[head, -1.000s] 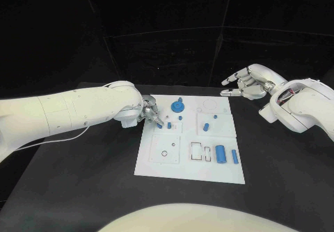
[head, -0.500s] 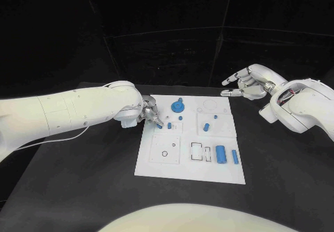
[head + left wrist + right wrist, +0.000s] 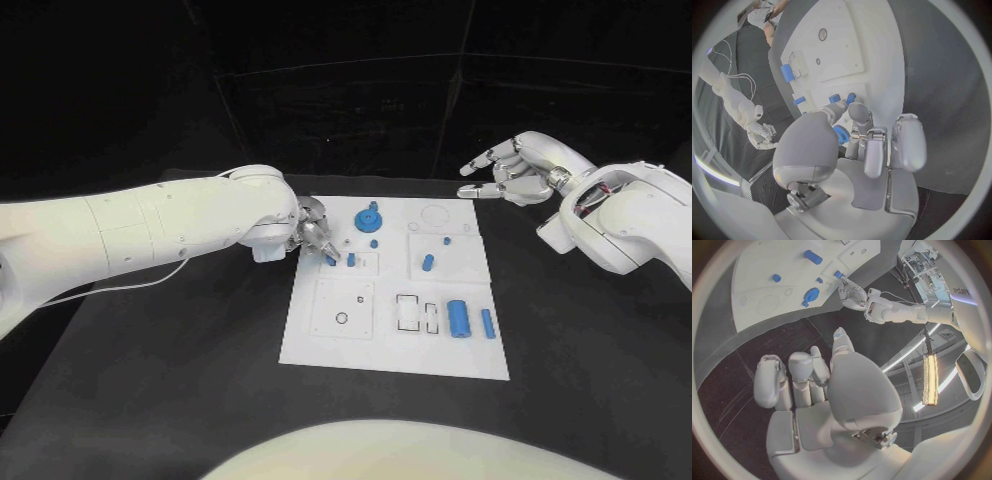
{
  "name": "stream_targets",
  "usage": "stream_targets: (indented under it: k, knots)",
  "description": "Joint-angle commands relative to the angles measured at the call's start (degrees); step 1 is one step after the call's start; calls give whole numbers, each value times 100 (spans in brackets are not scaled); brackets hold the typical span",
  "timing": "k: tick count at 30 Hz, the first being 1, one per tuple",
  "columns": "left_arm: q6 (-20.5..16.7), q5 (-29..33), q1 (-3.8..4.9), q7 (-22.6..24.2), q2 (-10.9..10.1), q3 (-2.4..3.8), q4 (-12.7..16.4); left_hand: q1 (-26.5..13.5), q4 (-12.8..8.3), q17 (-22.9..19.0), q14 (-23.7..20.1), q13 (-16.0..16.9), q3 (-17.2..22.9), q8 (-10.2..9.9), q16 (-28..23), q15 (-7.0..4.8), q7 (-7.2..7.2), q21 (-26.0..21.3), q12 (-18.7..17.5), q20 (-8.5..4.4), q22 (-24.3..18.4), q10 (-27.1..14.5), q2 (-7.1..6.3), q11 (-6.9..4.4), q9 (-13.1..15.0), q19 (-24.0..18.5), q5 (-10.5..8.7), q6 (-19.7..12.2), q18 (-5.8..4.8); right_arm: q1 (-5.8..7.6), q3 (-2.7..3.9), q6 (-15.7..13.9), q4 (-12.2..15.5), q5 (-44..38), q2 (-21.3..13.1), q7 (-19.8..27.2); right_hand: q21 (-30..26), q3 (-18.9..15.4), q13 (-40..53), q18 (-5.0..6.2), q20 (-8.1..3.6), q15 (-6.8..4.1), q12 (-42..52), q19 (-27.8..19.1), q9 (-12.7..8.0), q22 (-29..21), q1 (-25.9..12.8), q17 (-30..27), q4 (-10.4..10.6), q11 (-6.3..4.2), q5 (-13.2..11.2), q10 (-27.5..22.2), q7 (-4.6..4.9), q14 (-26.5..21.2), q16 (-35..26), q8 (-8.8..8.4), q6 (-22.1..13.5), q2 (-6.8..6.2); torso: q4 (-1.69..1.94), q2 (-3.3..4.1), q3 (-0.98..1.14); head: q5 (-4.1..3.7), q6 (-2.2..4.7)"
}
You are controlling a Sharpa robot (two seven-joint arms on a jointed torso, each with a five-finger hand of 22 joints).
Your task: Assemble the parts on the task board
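- Where the head view looks down, the board lies mid-table with blue parts on it: a round piece near the far edge, a peg in the middle and a cylinder toward the near right. The left hand sits at the board's far-left edge, fingertips down on a small part. The right hand hangs beyond the far-right corner, well apart, fingers loosely curled and holding nothing.
- From the left wrist view comes what the head view cannot resolve: the thumb and one finger close in on a small blue part, the rest bunched alongside. It looks pinched, though the contact is partly hidden.
- Through the right wrist view the right hand is seen empty, its fingers apart, above bare table beside the board, with the left hand across it.
- Judged by looks, the parts are light, stiff plastic and rather slick, so a fingertip pinch across the sides should suit; a small one could twist or pop free.
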Motion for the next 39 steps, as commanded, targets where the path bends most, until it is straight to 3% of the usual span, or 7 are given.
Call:
stream_targets:
  k: [1,16,32,39]
  knots:
    - [256,0,-7,-42,39,-8,-24,-90,-355,1509,604,27,380,26,18,-35,-11,34,38,-47,130,22,15,-32,13,16,-8,46,-20,13,5,15,9,-9,-1,39,-26,-33,6,48,-12,-11,1,-28,2,-7,21,2,15,0,35,-11,-10,10,-31,37,9,52,0,0,0,-3,-4]
    - [273,0,-3,-44,153,-7,-178,-377,-180,1509,604,61,171,57,18,-54,-38,65,71,-68,173,34,54,-53,20,36,-16,105,-31,13,5,3,18,-11,-1,43,-33,-39,-5,51,-13,-12,-8,-35,3,-17,25,-6,15,-1,36,-19,-10,9,-37,40,10,54,-2,-1,-1,-15,-8]
    - [190,-67,-2,-34,199,-7,-301,-972,409,1509,604,49,-928,55,18,-55,-32,69,69,-75,211,8,-33,-46,-10,46,-51,193,-37,13,5,-16,36,-11,-22,43,-43,-56,-19,55,-13,-11,-21,-46,0,-33,9,-24,26,1,31,-31,-8,5,-49,37,0,51,1,-3,-1,-38,-11]
    - [153,-76,-3,-26,189,-7,-310,-879,531,1509,604,57,-1316,40,18,-60,-39,73,75,-80,228,3,19,-52,-28,52,-40,209,-39,13,5,-21,40,-11,-30,41,-43,-56,-19,55,-13,-11,-21,-46,0,-33,9,-24,26,1,31,-31,-8,5,-49,37,0,51,7,-1,-3,-47,-3]
